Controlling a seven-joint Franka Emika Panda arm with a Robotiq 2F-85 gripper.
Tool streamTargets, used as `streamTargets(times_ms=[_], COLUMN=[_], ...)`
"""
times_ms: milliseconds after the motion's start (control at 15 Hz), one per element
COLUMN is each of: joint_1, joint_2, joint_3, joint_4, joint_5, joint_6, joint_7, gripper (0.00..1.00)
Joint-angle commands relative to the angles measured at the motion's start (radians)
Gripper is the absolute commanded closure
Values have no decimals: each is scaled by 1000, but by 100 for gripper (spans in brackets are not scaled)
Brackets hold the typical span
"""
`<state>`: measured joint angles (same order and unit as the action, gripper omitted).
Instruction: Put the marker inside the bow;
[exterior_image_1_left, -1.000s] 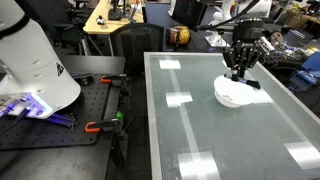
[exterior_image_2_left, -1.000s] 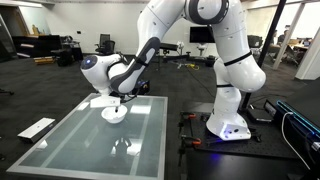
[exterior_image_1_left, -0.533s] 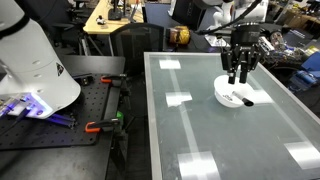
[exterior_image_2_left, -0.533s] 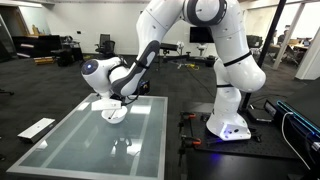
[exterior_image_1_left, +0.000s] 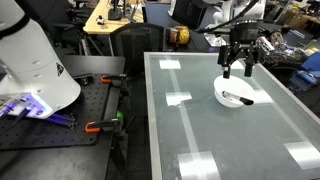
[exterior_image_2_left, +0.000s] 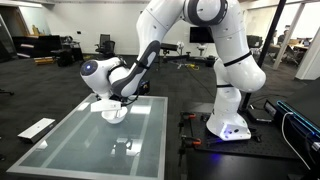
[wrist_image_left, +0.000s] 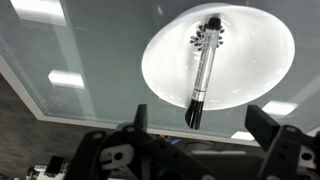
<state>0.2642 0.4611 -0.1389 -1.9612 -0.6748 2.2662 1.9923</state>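
Observation:
The marker (wrist_image_left: 203, 68), silver with a black cap, lies inside the white bowl (wrist_image_left: 160, 60), its capped end leaning over the near rim. In the wrist view my gripper (wrist_image_left: 199, 120) is open, its two dark fingers (wrist_image_left: 262, 122) spread wide on either side, holding nothing. In both exterior views the gripper (exterior_image_1_left: 238, 70) (exterior_image_2_left: 117, 98) hangs a little above the bowl (exterior_image_1_left: 226, 95) (exterior_image_2_left: 113, 113) on the glass table, and the marker (exterior_image_1_left: 239, 98) shows as a dark line inside it.
The glass table (exterior_image_1_left: 200, 130) reflects ceiling lights. A brown round object (exterior_image_1_left: 178, 36) stands at its far end. A black bench with clamps (exterior_image_1_left: 105, 126) and a white robot base (exterior_image_1_left: 35, 65) adjoin the table. Cluttered desks lie behind.
The jaws have opened and let go of the marker, which now lies in the bowl. The gripper is still above the bowl.

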Motion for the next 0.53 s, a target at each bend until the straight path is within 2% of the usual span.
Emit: streamTargets(times_ms=[0,467], joint_1=[6,8], joint_2=[-64,-157], joint_3=[13,53], joint_4=[-30,-64], joint_5=[-51,-136], joint_6=[-31,-78], joint_7=[57,158], gripper=[0,0])
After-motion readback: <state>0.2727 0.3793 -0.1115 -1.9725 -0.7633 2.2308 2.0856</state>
